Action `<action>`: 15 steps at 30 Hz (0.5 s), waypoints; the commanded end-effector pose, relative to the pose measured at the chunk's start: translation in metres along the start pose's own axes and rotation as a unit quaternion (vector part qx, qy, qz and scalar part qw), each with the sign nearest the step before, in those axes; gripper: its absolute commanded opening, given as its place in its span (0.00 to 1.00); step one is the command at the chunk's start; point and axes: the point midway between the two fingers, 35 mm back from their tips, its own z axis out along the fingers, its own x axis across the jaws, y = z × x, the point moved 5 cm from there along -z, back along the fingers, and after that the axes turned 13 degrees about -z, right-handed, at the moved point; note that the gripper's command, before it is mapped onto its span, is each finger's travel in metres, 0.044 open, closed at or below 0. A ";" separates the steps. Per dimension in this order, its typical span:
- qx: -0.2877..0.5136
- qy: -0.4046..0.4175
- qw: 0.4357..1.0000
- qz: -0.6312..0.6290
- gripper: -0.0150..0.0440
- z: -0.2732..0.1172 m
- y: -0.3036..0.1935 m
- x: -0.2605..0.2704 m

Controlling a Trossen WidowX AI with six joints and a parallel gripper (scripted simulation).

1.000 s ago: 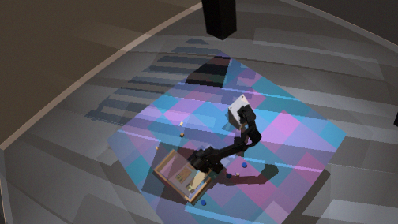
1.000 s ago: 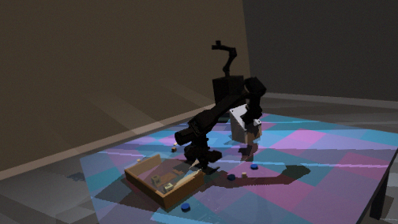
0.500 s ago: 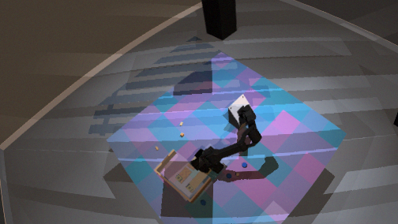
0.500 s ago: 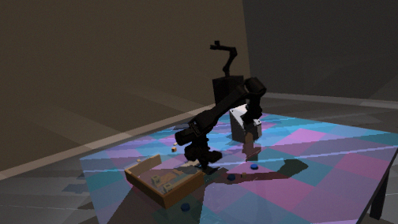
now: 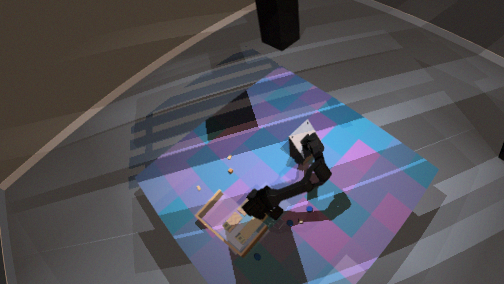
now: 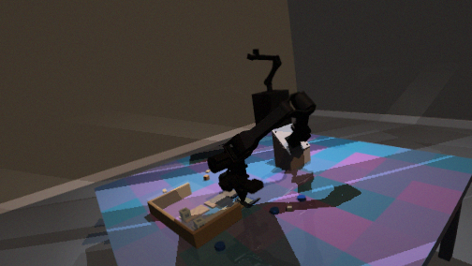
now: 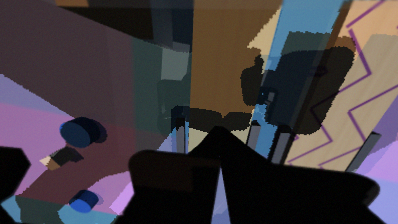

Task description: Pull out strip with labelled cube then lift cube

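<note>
wrist view shows the end effector [image 7: 220, 167] fully closed on nothing, tips down at the strips' [image 7: 272, 135] near ends by the tray's [image 6: 206, 234] open side. beyond it the cube [image 6: 185, 214] sits deep inside the tray, so pulling and lifting both seem left.

Single arm [image 6: 262, 124] of matte black, built from boxy links and rounded joint housings; black gripper [image 6: 244, 199] ending in two slim, tapering fingers. Its tan-brown, block-shaped base [image 5: 300, 137] is white-topped.
</note>
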 end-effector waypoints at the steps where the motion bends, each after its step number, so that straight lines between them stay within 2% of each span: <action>1: 0.000 0.001 1.000 0.003 0.25 0.001 0.000 0.000; 15: 0.000 0.001 1.000 0.003 0.25 0.003 0.000 0.000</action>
